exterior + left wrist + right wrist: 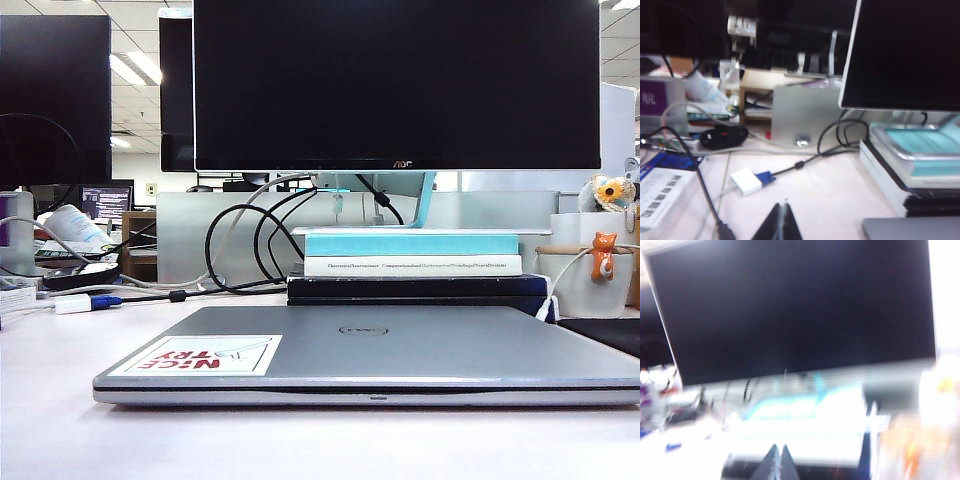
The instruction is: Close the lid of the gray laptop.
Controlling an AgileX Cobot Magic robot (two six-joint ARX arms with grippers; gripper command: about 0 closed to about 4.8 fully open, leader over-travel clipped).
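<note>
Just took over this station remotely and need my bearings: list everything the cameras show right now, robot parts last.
gray laptop: one, silver-gray, front centre of the table, lid shut flat, sticker on its left
AOC monitor: one, black, behind the laptop
second monitor: one, black, far left
books: one stack, teal, white and dark, under the AOC monitor
cables: several, black and white, left of the books
white adapter: one, blue plug, table left
cat figurine: one, orange, on a white container at right
left gripper: dark fingers together, above the table left of the laptop
right gripper: fingers together, facing the books; view blurred
</note>
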